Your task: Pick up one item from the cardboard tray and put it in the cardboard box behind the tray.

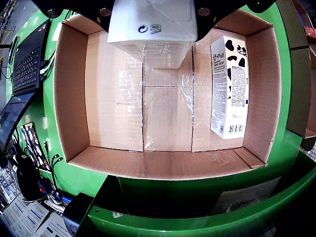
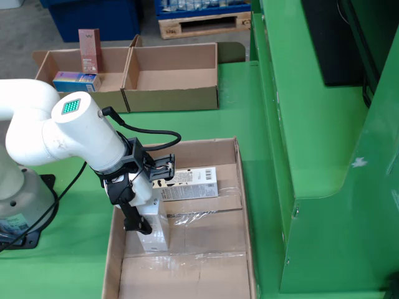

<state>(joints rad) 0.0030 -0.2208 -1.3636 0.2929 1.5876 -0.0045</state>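
Far boxes (image 2: pixel 128 78) in both views

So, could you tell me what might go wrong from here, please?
The gripper holds a white carton low inside the cardboard box. Releasing from any height, the upright carton could topple. It also sits near the cow-print carton and might knock it. The jaws are hidden, so grip security is unclear.

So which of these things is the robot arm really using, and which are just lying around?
For the job:
- gripper, shut on the white box
- big cardboard box under it
- cow-patterned carton lying inside that box
- empty cardboard box further back

Just lying about:
- keyboard
- wooden pallet
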